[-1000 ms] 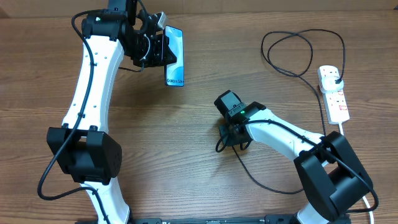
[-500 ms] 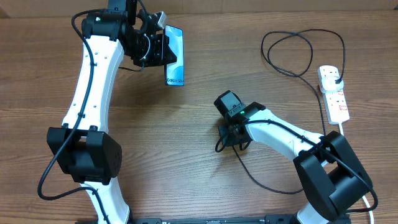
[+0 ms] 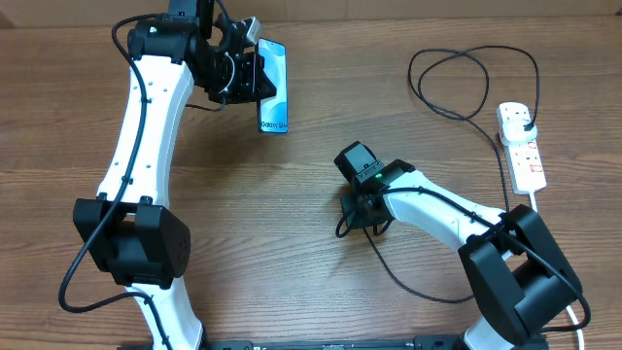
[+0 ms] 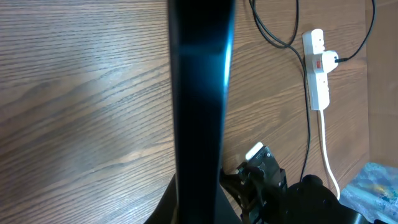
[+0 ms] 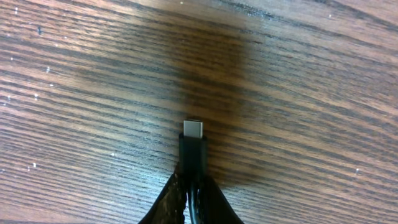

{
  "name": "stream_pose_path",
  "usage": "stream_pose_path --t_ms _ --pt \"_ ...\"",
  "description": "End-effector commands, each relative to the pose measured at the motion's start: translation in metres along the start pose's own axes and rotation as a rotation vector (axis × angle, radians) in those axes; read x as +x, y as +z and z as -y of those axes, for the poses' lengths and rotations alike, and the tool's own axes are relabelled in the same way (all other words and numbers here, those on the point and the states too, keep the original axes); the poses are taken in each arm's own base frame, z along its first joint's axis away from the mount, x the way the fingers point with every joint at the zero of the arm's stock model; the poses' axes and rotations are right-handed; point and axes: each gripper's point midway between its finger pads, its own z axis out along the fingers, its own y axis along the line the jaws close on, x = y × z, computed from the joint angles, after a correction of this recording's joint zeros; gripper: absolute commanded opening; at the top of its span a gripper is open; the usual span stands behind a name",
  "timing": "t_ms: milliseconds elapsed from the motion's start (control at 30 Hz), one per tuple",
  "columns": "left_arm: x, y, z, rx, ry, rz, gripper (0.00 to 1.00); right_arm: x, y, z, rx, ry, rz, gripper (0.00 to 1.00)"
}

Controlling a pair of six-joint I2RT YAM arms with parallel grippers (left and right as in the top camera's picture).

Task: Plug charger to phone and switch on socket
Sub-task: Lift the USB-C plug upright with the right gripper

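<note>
Nearest you, your right gripper (image 5: 193, 186) is closed on the charger (image 5: 193, 149). It pinches the short stiff connector, so the metal tip (image 5: 193, 129) pokes out just above the table (image 3: 292, 253). The cable behind it looks light and limp, so hold that rigid connector, never the cable. Farther off to the right, the socket (image 3: 522, 146) lies flat with a white plug in its far end. Farthest, at the left, your left gripper (image 3: 248, 76) is clamped on the phone (image 3: 274, 89) and seems to hold it off the table. The glass is likely slippery and fragile, so grip its long edges and leave a short end free.
</note>
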Motion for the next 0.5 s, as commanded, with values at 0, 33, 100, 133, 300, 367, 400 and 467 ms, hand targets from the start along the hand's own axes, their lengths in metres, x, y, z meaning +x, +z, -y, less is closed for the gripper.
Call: stream_pose_path --t_ms 0,33,100,133,300,367,400,467 --pt "-0.004 -0.003 0.006 0.015 0.007 0.016 0.04 0.011 0.010 0.007 0.031 0.000 -0.041 0.09" --pt "-0.004 -0.003 0.006 0.015 0.007 0.016 0.04 0.011 0.010 0.007 0.032 0.001 -0.041 0.09" --pt "-0.004 -0.003 0.006 0.015 0.007 0.016 0.04 0.011 0.010 0.007 0.031 0.000 -0.041 0.09" --pt "-0.004 -0.003 0.006 0.016 0.008 0.016 0.04 0.011 0.010 0.007 0.031 0.001 -0.040 0.07" --pt "-0.005 -0.004 0.010 0.038 0.012 0.018 0.04 0.009 0.009 0.005 0.018 0.003 -0.039 0.04" --pt "-0.006 -0.004 0.019 0.089 0.028 0.020 0.04 0.004 0.006 0.004 0.014 0.005 -0.028 0.04" --pt "-0.006 -0.005 0.025 0.122 0.049 0.023 0.04 0.001 0.004 0.003 0.011 0.006 -0.021 0.04" --pt "-0.009 -0.008 0.042 0.223 0.103 0.035 0.04 -0.012 -0.006 0.001 -0.007 0.020 -0.001 0.04"
